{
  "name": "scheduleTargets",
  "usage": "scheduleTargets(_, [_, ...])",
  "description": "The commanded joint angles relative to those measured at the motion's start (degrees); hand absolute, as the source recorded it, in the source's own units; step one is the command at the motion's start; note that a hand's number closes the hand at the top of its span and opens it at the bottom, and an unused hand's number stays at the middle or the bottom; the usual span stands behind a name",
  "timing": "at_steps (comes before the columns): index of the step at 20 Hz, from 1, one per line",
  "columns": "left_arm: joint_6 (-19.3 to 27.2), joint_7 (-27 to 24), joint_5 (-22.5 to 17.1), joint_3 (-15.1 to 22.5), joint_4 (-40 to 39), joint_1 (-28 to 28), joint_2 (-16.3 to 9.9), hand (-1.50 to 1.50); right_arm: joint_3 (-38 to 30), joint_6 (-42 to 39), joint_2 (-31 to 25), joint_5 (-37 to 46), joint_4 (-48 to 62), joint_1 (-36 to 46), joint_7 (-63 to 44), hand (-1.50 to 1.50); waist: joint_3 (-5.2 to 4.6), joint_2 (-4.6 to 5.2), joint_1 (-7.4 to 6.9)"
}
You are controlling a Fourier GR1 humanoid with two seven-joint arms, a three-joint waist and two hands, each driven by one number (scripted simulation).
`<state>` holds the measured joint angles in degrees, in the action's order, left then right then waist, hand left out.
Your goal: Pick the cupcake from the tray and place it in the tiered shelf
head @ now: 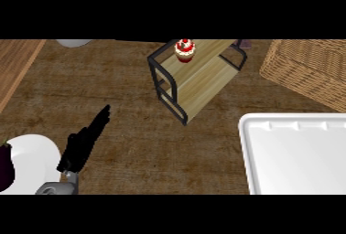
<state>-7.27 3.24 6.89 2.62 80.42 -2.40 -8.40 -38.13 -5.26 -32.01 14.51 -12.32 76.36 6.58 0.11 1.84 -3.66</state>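
Brown kitchen counter [135,100]: the cupcake [185,50] stands on the top board of the tiered shelf [196,77], well apart from the white tray [297,155] at right. At lower left, the left hand [84,141] shows straight fingers pressed together, touching nothing.
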Motion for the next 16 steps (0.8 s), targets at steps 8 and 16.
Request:
scheduleTargets(8, [0.46,1.56,0.15,0.5,0.03,-2.66,1.36,0.0,-0.03,-14.12,-11.48,0.18,0.97,-8.15,8.13,-1.5,0.22,0.77,-1.07])
scheduleTargets(16, [-0.25,0.09,0.34,0.16,-1.13,-2.51,0.52,0.0,2.02,-18.06,-14.39,2.42,1.44,-10.08,11.21,-1.5,0.23,0.85,-1.82])
